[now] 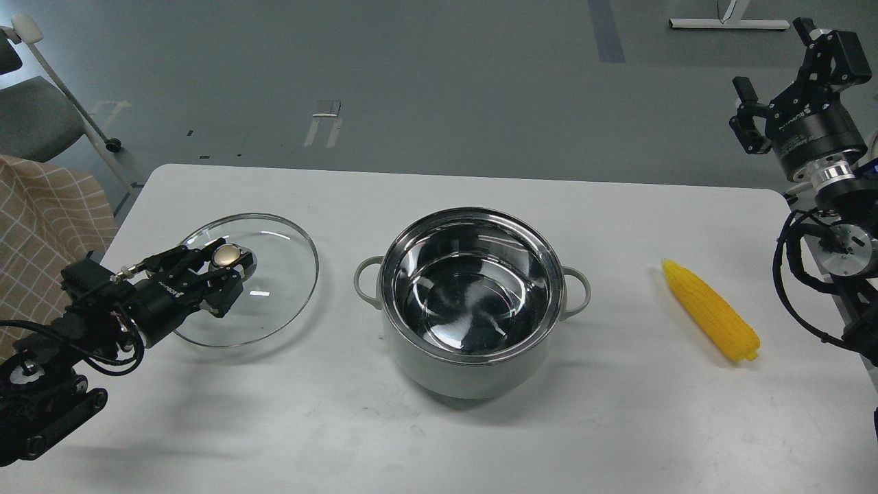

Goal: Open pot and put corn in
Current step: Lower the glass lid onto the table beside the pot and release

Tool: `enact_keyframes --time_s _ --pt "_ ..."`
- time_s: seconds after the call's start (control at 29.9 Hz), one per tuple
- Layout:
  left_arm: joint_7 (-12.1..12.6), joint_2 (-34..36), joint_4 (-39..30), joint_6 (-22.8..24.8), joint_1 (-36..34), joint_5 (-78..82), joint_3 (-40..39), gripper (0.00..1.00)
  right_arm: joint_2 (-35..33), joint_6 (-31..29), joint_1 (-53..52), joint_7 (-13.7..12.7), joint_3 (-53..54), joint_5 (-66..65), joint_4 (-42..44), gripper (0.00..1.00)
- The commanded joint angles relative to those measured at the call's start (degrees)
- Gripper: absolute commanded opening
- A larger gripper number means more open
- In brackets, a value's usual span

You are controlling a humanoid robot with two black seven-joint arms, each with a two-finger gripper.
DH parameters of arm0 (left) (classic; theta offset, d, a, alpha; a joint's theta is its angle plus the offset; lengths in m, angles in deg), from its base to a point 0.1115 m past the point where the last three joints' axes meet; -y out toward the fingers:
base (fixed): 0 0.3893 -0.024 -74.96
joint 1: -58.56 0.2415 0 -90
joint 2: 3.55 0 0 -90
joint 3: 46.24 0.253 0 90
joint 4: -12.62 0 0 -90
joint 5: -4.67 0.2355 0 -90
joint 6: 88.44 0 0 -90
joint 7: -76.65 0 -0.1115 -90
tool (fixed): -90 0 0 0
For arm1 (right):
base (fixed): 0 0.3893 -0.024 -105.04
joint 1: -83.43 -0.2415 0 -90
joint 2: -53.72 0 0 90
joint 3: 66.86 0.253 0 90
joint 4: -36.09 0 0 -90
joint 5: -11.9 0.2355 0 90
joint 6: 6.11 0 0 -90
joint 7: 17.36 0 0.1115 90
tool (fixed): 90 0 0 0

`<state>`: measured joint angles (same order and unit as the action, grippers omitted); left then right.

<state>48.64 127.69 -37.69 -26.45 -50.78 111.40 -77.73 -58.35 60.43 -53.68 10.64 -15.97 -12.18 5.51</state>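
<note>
The pale grey-green pot [472, 363] stands uncovered in the middle of the table, its shiny steel inside empty. The yellow corn [712, 320] lies on the table to its right, pointed end away from me. My left gripper [226, 265] is shut on the gold knob of the round glass lid [281, 274] and holds the lid low at the table's left side, left of the pot. My right gripper [782, 65] is open and empty, raised high beyond the table's far right corner, well above and behind the corn.
The white table [439, 439] has its far edge behind the pot and its right edge next to my right arm. A chair [34, 116] and a checked cloth [41, 213] are off the table on the left.
</note>
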Motion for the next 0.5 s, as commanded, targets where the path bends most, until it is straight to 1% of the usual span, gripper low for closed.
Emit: enact_keyframes --time_s 0.0,0.2,0.43,0.47 --pt "0.0 0.0 0.2 0.0 0.1 -0.1 0.0 0.22 0.0 0.0 0.0 0.0 0.0 0.0 0.0 1.0" --pt "0.0 -0.1 0.9 0.0 0.4 -0.2 0.1 0.25 -0.1 0.0 0.0 0.0 0.0 0.0 0.0 1.0" --pt "0.0 -1.3 2.1 0.0 1.1 -0.2 0.1 0.25 0.0 0.0 0.2 0.0 0.0 0.0 0.0 1.0" --pt "0.0 -1.4 2.4 0.0 1.1 -0.2 0.1 0.27 -0.1 0.0 0.2 0.0 0.0 0.0 0.0 1.0"
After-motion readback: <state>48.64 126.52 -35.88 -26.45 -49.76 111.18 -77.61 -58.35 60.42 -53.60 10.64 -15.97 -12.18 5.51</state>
